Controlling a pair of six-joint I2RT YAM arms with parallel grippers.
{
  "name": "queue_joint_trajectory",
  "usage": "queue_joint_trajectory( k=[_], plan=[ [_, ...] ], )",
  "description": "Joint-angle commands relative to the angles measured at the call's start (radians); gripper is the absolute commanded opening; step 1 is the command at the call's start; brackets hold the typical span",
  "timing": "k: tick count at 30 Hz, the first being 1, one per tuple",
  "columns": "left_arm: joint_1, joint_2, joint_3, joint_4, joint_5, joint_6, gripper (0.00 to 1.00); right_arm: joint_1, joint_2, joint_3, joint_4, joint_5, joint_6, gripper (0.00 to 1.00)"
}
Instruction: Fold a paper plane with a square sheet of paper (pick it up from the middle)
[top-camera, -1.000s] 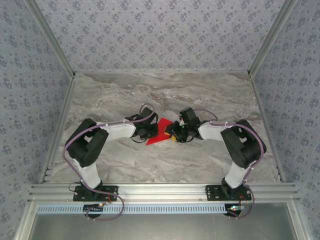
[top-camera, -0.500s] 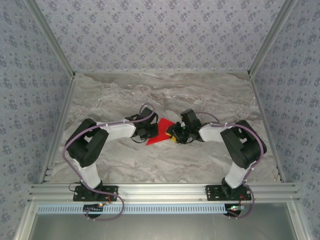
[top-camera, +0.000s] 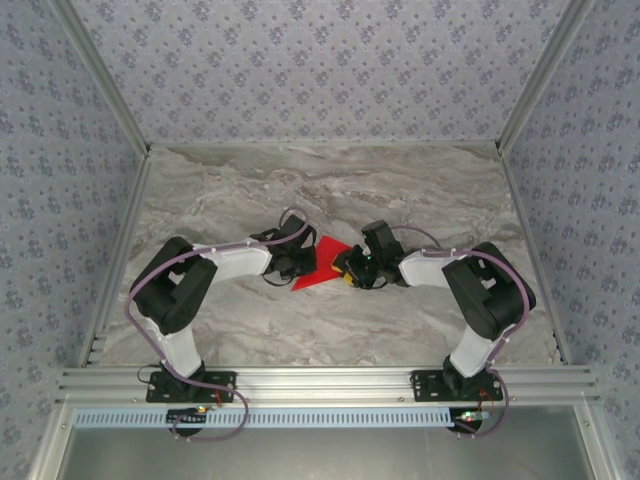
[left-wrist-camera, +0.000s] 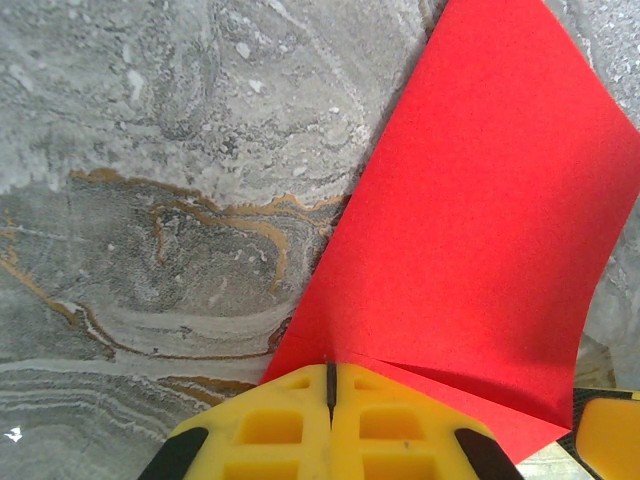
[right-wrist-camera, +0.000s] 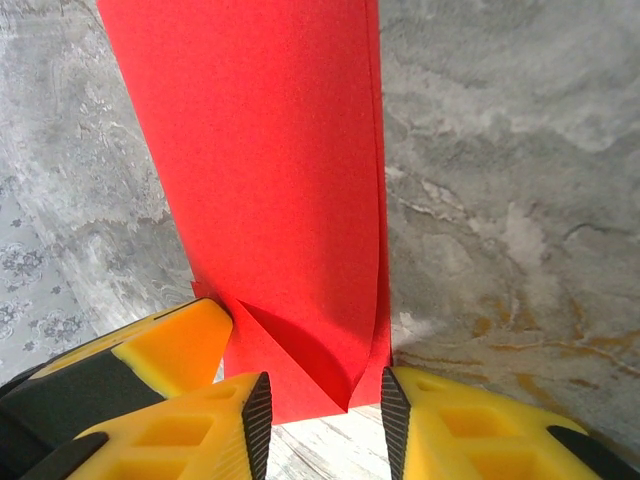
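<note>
Left gripper (left-wrist-camera: 330, 378) apparently pinching sheet (left-wrist-camera: 480, 220) edge, right gripper (right-wrist-camera: 325, 400) part-open astride corner, marble (right-wrist-camera: 500, 150) beyond

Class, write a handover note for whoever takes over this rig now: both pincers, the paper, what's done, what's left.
Left pincer: shut on an edge of the thin bright red square sheet of paper.
Right pincer: jaws apart, the sheet's doubled-over corner between them.
Sheet: mid-table between both pincers, over the grey marble table.
Done: sheet gripped, first fold started.
Left: crease it, then every later fold; no plane shape yet.
</note>
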Motion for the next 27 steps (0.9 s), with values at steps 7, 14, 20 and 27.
queue_joint_trajectory(
  k=[7, 14, 20, 27],
  plan=[
    [-0.003, -0.009, 0.002, -0.087, -0.031, -0.007, 0.02, 0.007, 0.029, -0.003, 0.088, -0.014, 0.029, 0.24],
    [-0.002, -0.037, 0.000, -0.069, -0.010, 0.007, 0.05, 0.004, 0.044, 0.006, 0.100, -0.035, 0.041, 0.23],
    [-0.003, -0.128, -0.014, -0.033, 0.011, 0.046, 0.16, -0.001, 0.042, 0.005, 0.098, -0.043, 0.052, 0.10],
    [-0.004, -0.260, -0.117, 0.056, 0.019, 0.138, 0.37, -0.018, -0.004, 0.037, -0.045, -0.031, 0.012, 0.00]
  ],
)
